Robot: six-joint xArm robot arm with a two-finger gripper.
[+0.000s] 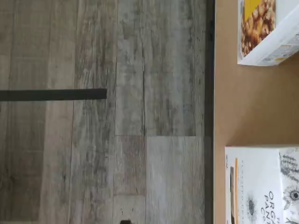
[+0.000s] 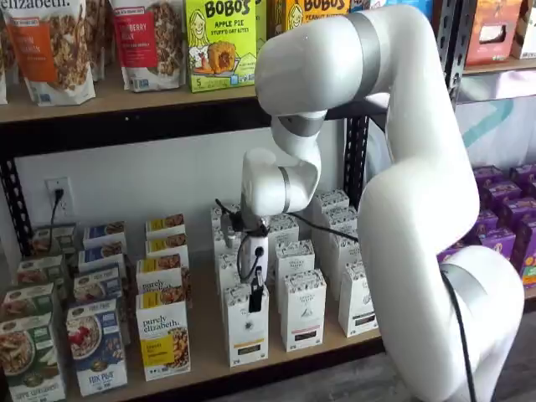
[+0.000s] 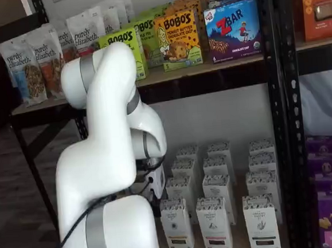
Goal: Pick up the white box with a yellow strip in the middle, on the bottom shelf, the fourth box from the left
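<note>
Two boxes show in the wrist view on the tan bottom shelf (image 1: 254, 107): a white box (image 1: 261, 184) with a yellow strip and a granola box (image 1: 266, 30), well apart, grey plank floor (image 1: 103, 140) beyond. In a shelf view the gripper (image 2: 255, 297) hangs right in front of the white box (image 2: 245, 328), front row; jaws' state unclear. In a shelf view the arm (image 3: 108, 163) partly hides the gripper.

My arm (image 2: 402, 167) arches up, then folds down; the hand (image 2: 255, 295) hangs vertical, its black fingers side-on, state unclear.
</note>
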